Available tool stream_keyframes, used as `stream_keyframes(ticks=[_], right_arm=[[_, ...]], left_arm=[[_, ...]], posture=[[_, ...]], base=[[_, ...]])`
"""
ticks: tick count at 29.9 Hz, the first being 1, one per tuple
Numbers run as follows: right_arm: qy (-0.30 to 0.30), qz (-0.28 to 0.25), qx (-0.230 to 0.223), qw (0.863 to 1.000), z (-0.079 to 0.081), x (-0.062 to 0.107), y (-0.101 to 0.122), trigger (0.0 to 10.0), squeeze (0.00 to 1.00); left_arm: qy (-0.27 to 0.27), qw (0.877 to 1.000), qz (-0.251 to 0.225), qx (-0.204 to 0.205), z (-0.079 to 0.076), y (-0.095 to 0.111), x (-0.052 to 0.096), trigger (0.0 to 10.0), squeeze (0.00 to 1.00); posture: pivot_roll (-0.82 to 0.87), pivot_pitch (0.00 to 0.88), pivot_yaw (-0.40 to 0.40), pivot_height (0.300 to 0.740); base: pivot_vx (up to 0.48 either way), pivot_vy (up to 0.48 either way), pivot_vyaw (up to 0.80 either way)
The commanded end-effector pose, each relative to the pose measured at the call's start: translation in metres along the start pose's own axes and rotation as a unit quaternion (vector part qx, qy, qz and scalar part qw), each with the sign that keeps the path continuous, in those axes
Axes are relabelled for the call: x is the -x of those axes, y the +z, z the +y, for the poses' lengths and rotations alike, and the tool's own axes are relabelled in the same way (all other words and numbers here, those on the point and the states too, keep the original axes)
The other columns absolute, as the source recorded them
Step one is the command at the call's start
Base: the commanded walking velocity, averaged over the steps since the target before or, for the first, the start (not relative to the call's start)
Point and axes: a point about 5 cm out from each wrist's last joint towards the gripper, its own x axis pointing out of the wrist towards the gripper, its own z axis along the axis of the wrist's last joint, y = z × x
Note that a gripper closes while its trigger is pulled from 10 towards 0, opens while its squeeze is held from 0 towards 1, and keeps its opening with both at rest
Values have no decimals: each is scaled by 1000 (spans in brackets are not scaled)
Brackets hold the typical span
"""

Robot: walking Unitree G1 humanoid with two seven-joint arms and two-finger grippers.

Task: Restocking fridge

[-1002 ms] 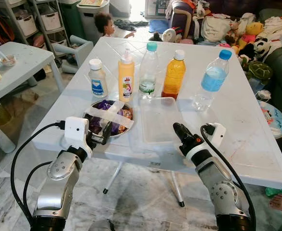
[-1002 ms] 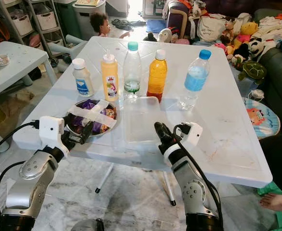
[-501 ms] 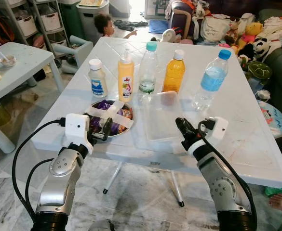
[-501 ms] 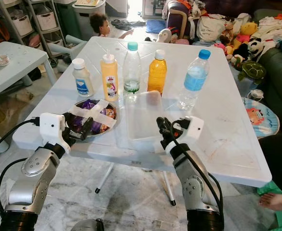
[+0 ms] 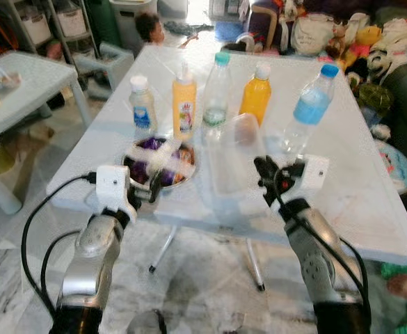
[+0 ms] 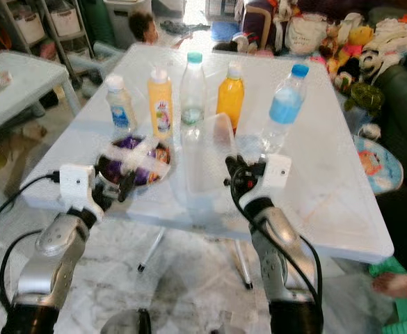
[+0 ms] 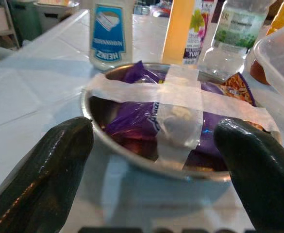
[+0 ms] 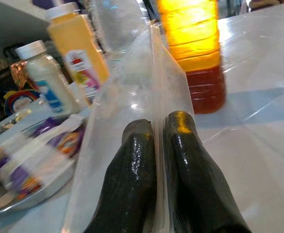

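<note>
Right gripper [image 8: 157,145] is pinched onto the wall of a clear plastic container [image 5: 227,163], which tilts up off the white table [image 5: 360,188] near its front edge. Left gripper [image 7: 154,160] has its fingers [image 7: 54,155] spread wide before a metal bowl [image 5: 163,161] of purple snack packets strapped with white tape, just left of the container. Behind them stand a mayonnaise bottle [image 5: 142,104], yellow sauce bottle [image 5: 184,106], clear bottle [image 5: 217,90], orange juice bottle [image 5: 256,94] and blue-capped water bottle [image 5: 309,108].

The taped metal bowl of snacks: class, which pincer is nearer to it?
Left. The left pincer sits open at the metal bowl's near rim; the right pincer is further off, shut on the clear container.
</note>
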Motion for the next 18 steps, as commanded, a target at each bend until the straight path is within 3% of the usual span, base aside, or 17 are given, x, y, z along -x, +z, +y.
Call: stream_keyframes(ticks=[1, 2, 3, 6, 7, 8, 12, 16, 18], right_arm=[[-4, 2, 6, 1000, -2, 2, -1, 10000, 0], [-4, 2, 6, 1000, -2, 2, -1, 10000, 0], [1, -1, 2, 1000, -1, 1, -1, 6392, 0], [2, -2, 1, 1000, 0, 1, -1, 6392, 0], [1, 0, 0, 1000, 0, 2, -2, 4471, 0], [-4, 7, 3, 1000, -1, 3, -4, 10000, 0], [-8, 9, 8, 1000, -2, 3, -6, 10000, 0], [-13, 12, 12, 1000, -3, 2, -7, 10000, 0], [-13, 14, 60, 998, -1, 2, -9, 10000, 0]], left_arm=[[-4, 1000, -1, -4, -2, 1, -1, 10000, 0], [-4, 1000, -1, -4, -2, 1, -1, 10000, 0], [-3, 1000, -1, -4, -3, 1, -2, 10000, 0], [-2, 1000, -1, -4, -2, 1, -2, 10000, 0], [-1, 1000, 1, -4, -2, 0, -1, 10000, 0], [0, 1000, 5, -3, -2, -2, 0, 10000, 0], [-1, 1000, 7, -3, -2, -3, 1, 10000, 0], [-1, 1000, 8, -4, -3, -4, 1, 10000, 0], [-2, 1000, 12, -4, -3, -5, 3, 10000, 0]], posture=[[-28, 0, -24, 740], [-28, 0, -24, 740], [-26, 0, -26, 740], [-26, 0, -26, 740], [-24, 0, -26, 740], [-23, 0, -27, 740], [-21, 0, -27, 740], [-19, 0, -26, 740], [-19, 0, -22, 740]], base=[[-307, 0, 0], [-307, 0, 0], [300, 0, 0], [300, 0, 0], [0, 0, 0], [0, 0, 0], [0, 0, 0], [-315, 0, 0], [0, 0, 0]])
